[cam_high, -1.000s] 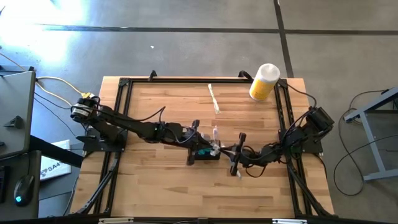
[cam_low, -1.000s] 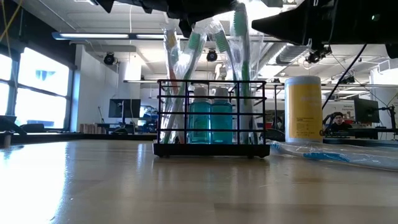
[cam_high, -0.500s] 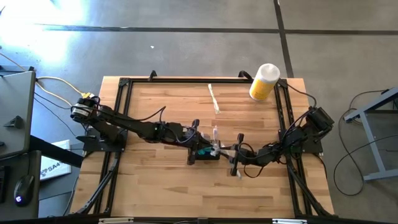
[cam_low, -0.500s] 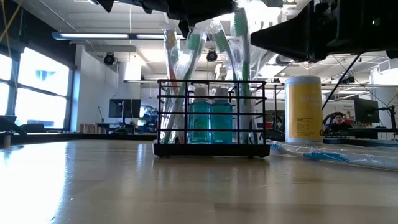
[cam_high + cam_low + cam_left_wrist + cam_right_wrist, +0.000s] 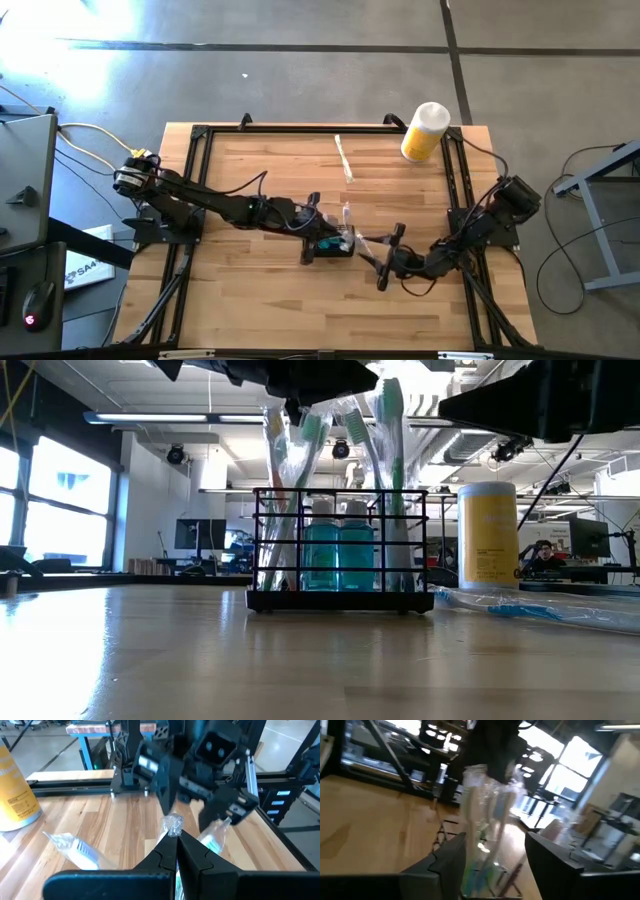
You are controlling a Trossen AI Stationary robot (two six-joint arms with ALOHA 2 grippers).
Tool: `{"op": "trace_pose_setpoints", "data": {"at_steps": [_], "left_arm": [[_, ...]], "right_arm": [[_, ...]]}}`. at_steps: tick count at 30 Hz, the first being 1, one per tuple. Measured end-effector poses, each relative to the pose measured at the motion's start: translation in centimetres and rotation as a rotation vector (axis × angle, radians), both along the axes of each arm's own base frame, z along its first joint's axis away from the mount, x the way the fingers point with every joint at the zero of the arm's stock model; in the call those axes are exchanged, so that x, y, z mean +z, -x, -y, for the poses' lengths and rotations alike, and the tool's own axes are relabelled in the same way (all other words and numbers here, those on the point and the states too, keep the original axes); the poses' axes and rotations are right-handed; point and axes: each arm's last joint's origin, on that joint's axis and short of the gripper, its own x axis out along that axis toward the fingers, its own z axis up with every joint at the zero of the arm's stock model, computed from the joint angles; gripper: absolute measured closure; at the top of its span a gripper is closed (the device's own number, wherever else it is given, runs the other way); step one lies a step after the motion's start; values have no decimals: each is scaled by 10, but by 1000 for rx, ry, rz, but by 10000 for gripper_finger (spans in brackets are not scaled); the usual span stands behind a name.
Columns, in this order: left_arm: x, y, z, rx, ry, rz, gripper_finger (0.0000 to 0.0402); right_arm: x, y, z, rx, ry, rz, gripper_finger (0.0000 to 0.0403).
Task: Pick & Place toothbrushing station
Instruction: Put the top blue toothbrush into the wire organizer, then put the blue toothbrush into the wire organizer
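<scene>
The toothbrushing station, a black wire caddy [image 5: 332, 247] [image 5: 340, 600], stands on its base at mid-table. It holds two teal bottles [image 5: 338, 555] and several wrapped toothbrushes [image 5: 392, 420] that stick up out of it. My left gripper [image 5: 333, 232] [image 5: 176, 851] reaches in from the left just above the caddy and is shut on one wrapper top. My right gripper [image 5: 372, 252] [image 5: 495, 865] hovers open to the caddy's right, clear of the brushes, which show ahead between its fingers [image 5: 452, 862]. My left gripper pinches the crinkled top end of a clear toothbrush wrapper [image 5: 173, 825] between its two shut fingertips. The fingers come in nearly level from the table's left. The wrapped brush stands about upright, with its lower end down in the caddy.
A yellow cylinder with a white cap [image 5: 425, 132] [image 5: 488, 535] stands at the far right corner. One wrapped toothbrush [image 5: 344, 158] [image 5: 530, 610] lies flat on the far half of the table. Black frame rails [image 5: 452, 190] run along the table's edges.
My right gripper has opened and let go of the green-headed wrapped toothbrush. It then drew back from the caddy toward the table's right and near edges. The brush stays standing in the caddy.
</scene>
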Motion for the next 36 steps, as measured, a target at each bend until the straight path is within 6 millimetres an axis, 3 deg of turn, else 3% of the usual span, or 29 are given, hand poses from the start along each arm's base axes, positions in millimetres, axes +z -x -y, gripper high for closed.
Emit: {"op": "trace_pose_setpoints", "data": {"at_steps": [14, 29, 36], "left_arm": [[-19, -8, 3, -38, 24, -62, 389], [-16, -7, 3, -34, 25, -60, 245], [-4, 1, 1, -33, 27, -46, 224]], "right_arm": [[4, 9, -7, -84, 34, 1, 247], [4, 16, -12, -127, 23, -4, 251], [4, 19, -16, -134, 11, -2, 251]]}}
